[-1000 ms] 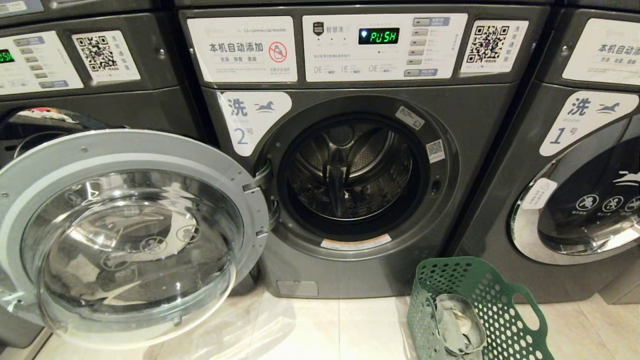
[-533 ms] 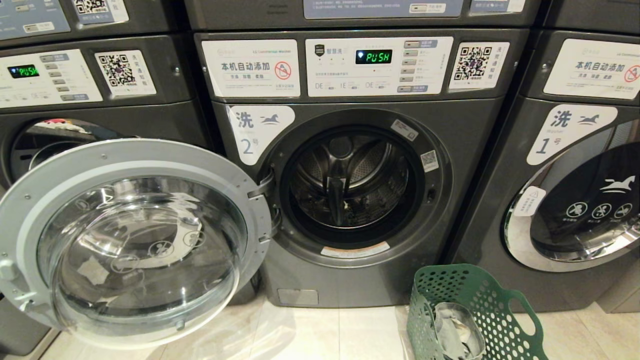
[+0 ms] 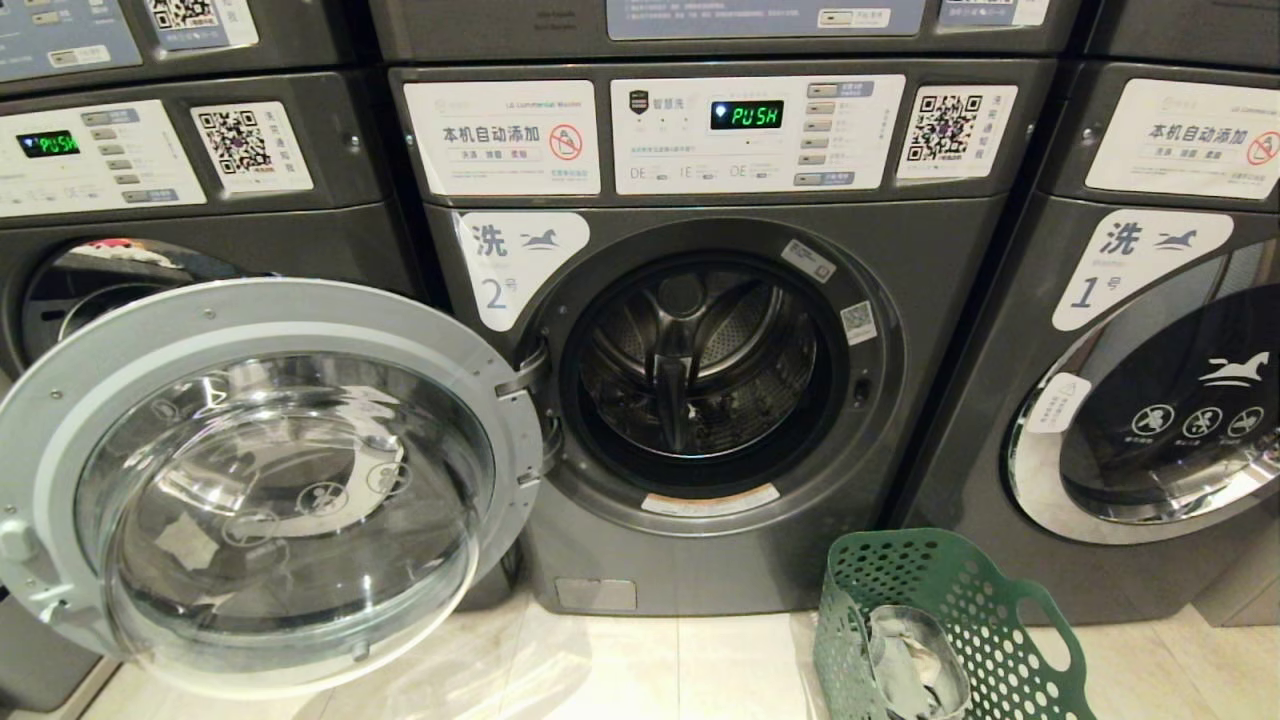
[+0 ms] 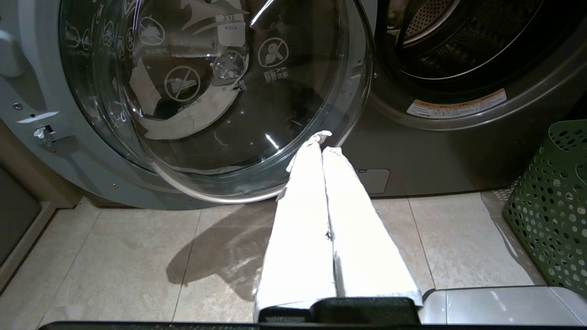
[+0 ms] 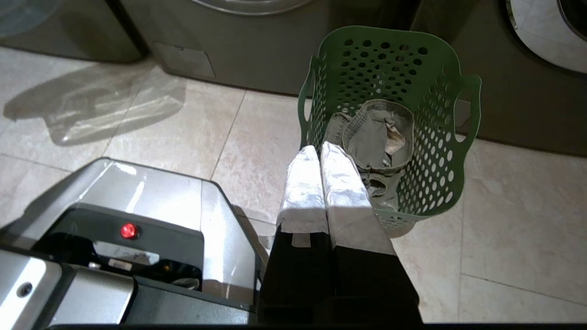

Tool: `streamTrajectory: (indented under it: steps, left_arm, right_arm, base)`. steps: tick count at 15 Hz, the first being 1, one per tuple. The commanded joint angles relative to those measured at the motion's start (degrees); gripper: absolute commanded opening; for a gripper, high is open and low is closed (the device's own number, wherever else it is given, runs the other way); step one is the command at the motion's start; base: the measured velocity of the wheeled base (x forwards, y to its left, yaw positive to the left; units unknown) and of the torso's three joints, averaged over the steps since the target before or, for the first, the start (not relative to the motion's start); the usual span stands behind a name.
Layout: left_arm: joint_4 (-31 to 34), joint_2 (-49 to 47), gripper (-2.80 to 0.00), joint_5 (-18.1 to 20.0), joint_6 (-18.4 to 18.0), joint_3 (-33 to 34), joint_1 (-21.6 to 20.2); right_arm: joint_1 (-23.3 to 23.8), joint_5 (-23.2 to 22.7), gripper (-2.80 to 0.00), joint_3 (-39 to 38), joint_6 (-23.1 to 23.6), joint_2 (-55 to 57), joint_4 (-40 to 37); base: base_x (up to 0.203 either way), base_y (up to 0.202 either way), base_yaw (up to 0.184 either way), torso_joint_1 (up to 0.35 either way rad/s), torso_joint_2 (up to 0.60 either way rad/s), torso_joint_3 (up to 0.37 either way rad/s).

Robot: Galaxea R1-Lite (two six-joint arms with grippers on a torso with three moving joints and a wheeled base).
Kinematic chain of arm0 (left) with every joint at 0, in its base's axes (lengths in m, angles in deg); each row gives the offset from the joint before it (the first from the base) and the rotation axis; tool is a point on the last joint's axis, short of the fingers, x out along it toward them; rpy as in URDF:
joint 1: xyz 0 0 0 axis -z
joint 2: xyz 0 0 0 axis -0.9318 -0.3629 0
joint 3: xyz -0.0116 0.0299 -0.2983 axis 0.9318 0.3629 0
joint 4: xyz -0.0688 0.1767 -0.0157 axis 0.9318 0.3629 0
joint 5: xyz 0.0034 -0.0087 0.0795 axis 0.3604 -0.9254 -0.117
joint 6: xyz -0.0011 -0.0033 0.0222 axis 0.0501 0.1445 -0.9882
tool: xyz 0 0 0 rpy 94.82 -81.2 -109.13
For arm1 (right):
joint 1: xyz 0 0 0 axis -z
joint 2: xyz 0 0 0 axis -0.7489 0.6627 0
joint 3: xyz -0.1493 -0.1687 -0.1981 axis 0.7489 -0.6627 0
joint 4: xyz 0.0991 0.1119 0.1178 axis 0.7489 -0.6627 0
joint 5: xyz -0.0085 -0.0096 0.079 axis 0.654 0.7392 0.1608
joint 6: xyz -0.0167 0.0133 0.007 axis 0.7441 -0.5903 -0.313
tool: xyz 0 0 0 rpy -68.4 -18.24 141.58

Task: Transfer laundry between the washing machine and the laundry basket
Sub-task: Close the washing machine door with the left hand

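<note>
Head view: washing machine [image 3: 715, 400] at centre, door [image 3: 265, 480] swung open; laundry [image 3: 915, 670] inside laundry basket [image 3: 1000, 600], lower right; left gripper [image 4: 322, 143] and right gripper [image 5: 318, 149] pressed together, empty.

The washer [image 3: 720, 400], dark grey and labelled 2, is seen with its round chrome-rimmed glass door [image 3: 270, 480] swung fully open to the left; its drum appears dark, with no cloth visible. The basket [image 3: 950, 630], dark green and perforated, is set on the floor just right of the washer's front. The laundry [image 5: 376, 137], a small grey bundle, lies inside it.
</note>
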State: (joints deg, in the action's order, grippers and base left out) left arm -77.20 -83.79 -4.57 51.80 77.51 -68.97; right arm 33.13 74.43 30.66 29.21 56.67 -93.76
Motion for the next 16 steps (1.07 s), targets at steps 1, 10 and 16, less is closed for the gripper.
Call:
streamTrajectory:
  steps: [1,10,16]
  left_arm:
    - [0.1,0.1,-2.80,0.0,0.0,0.1,0.0]
    - [0.0,0.1,-2.80,0.0,0.0,0.1,0.0]
    - [0.0,0.1,-2.80,0.0,0.0,0.1,0.0]
  right_arm:
    - [1.9,-0.3,-2.80,0.8,2.1,0.2,-2.4]
    - [16.3,-2.2,-2.80,1.1,7.3,-0.4,-3.9]
    - [15.7,-3.8,-2.80,0.9,8.4,-15.0,-3.8]
  base:
    - [0.000,0.000,0.000,0.000,0.00,0.000]
    - [0.000,0.000,0.000,0.000,0.00,0.000]
    - [0.000,0.000,0.000,0.000,0.00,0.000]
